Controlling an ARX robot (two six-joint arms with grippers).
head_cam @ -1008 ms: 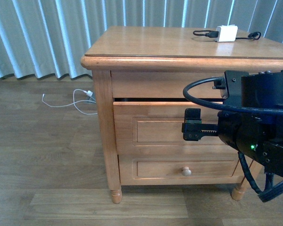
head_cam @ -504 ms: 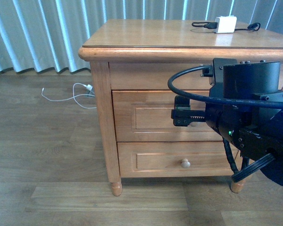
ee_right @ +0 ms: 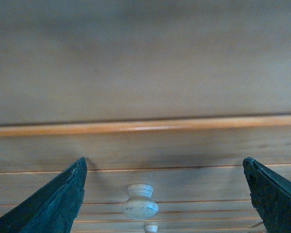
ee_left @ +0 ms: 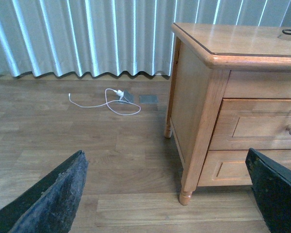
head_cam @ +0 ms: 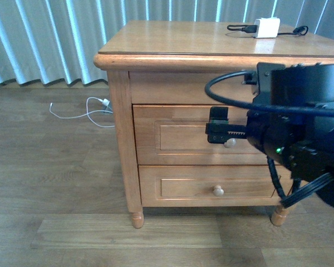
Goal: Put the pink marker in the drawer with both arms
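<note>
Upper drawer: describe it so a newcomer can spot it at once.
Find the wooden nightstand in front of the curtain. Below its top and a plain knobless strip sits the drawer, closed, with a recessed panel and round knob. Of the two knobbed drawers it is the higher, with the right tool at its knob.

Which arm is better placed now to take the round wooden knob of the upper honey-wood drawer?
Right: its open black pincer faces the round wooden knob; the left pincer hangs beside the nightstand.
</note>
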